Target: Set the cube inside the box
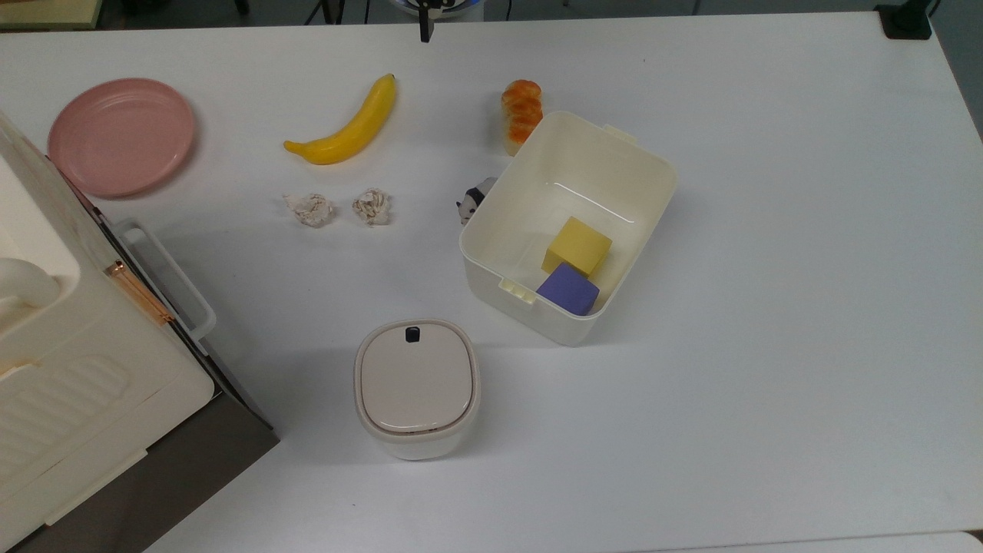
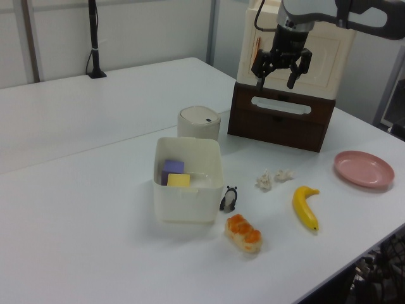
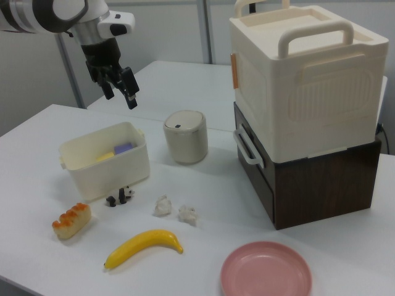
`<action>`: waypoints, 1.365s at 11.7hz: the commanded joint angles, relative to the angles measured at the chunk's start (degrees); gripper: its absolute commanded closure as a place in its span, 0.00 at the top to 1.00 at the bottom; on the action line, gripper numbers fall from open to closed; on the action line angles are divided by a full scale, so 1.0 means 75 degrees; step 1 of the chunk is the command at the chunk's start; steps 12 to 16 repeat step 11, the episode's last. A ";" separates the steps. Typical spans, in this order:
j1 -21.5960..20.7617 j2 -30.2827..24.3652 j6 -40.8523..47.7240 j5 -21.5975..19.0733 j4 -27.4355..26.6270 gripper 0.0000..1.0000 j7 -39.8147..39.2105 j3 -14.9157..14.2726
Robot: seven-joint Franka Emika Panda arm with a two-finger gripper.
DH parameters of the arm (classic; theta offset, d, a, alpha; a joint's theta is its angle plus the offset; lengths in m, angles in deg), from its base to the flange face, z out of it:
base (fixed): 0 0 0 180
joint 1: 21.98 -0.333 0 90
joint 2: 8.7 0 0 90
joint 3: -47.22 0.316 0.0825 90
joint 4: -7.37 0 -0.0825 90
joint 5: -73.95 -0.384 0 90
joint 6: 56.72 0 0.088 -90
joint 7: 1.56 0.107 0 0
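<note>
From my station I see the end effector (image 2: 281,75) raised high above the tabletop (image 1: 768,307), its two fingers pointing down and spread apart with nothing between them. In the left view it hangs in front of the stacked cream and brown storage case (image 2: 297,82); in the right view the end effector (image 3: 118,88) sits up and toward the right view's left, above and behind the box (image 3: 103,159), with the arm's grey-and-white links running off the upper left corner. The wrist looks close to vertical, tilted slightly.

The cube (image 1: 577,245) lies inside the box (image 1: 607,157), on its floor, touching the purple cube (image 1: 568,289) that sits beside it near the latch-tab wall. In the left view I read the same pair, the yellow one (image 2: 178,180) in front of the purple.

Around the box on the tabletop: a small panda figure (image 1: 476,200) just beside one wall, a bread roll (image 1: 521,111) near a corner, a banana (image 1: 349,127), two crumpled paper balls (image 1: 342,207), a pink plate (image 1: 121,137), and the lidded container (image 1: 416,388) with its black button.
</note>
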 commanded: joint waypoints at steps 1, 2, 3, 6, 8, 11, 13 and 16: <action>-0.0023 -0.0006 0.0243 -0.0103 0.0079 1.00 0.0017 0.0022; -0.0023 -0.0006 0.0243 -0.0103 0.0079 1.00 0.0017 0.0022; -0.0023 -0.0006 0.0243 -0.0103 0.0079 1.00 -0.0006 0.0022; -0.0023 -0.0018 0.0499 -0.0103 0.0079 1.00 -0.0450 0.0022; -0.0023 -0.0018 0.0489 -0.0103 0.0079 1.00 -0.0440 0.0022; -0.0023 -0.0018 0.0500 -0.0103 0.0079 1.00 -0.0440 0.0022; -0.0023 -0.0018 0.0500 -0.0103 0.0079 1.00 -0.0440 0.0022; -0.0023 -0.0018 0.0500 -0.0103 0.0079 1.00 -0.0440 0.0022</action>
